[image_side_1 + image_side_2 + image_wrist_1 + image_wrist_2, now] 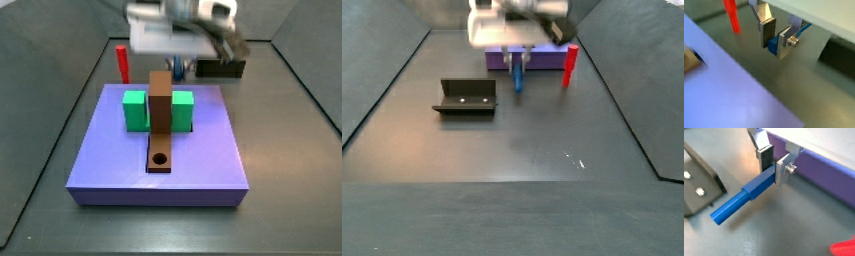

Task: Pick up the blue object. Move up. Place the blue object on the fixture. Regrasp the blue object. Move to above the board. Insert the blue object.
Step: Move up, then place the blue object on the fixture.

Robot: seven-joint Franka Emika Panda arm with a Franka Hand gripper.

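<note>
Your gripper [773, 164] has its silver plate fingers [783, 168] clamped on one end of the slim blue cylindrical peg [741, 202], which sticks out level from it toward the camera in a side view [516, 73], just off the grey floor. The dark L-shaped fixture [465, 97] sits at about 8 o'clock from the peg there. The upright red peg [571, 64] stands at 3 o'clock, with the big flat purple board [160, 150] near the gripper.
</note>
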